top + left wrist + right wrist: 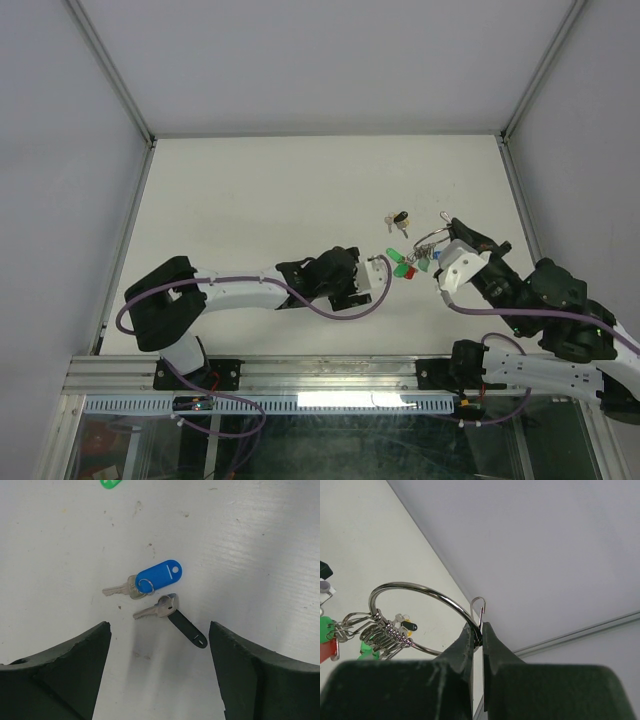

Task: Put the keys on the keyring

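Observation:
In the left wrist view a blue-capped key (157, 577) and a black-capped key (176, 619) lie flat on the white table, just ahead of my open, empty left gripper (159, 635). The left gripper (378, 268) is low over the table, left of the keyring. My right gripper (481, 632) is shut on the silver keyring (420, 591) at its clasp and holds it upright. Green-capped (325, 629) and red-capped (326, 651) keys hang from clips on the ring. From above, the keyring (428, 245) shows at the right gripper (446, 238), with the green (399, 257) and red (410, 271) caps beside it.
A small black-and-yellow key bunch (397, 220) lies on the table behind the keyring and shows through the ring in the right wrist view (408, 625). Grey walls enclose the table on three sides. A green cap's edge (111, 483) shows at the top of the left wrist view.

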{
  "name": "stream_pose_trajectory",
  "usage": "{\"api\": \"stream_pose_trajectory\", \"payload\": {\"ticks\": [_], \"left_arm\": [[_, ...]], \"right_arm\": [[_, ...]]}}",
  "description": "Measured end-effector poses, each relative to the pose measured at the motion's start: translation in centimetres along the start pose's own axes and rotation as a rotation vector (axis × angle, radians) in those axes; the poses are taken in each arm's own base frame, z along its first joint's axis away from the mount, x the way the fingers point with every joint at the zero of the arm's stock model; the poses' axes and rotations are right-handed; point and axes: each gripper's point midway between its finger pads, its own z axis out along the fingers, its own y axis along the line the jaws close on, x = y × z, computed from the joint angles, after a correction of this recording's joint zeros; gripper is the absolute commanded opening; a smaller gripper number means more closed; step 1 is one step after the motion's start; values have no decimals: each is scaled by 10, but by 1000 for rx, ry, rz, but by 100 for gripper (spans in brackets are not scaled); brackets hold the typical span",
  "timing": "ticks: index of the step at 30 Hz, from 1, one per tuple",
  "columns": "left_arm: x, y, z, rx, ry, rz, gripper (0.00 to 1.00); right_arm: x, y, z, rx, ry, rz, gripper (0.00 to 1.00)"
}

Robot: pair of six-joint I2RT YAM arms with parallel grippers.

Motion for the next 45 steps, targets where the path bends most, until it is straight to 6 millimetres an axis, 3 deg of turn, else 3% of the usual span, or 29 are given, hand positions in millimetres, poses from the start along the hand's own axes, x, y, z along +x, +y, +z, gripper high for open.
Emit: {"api": "stream_pose_trajectory", "payload": {"ticks": [28,34,40,45], "left_arm": [[11,-9,30,21,38,104,52],[16,-9,31,24,55,118,40],[20,-8,32,21,84,126,16],[17,-4,31,10,92,132,10]], "right_arm": [[3,-1,-3,6,3,38,0],[2,0,-2,3,4,36,0],[1,2,-1,-3,5,32,0],[1,2,0,-3,5,31,0]]}}
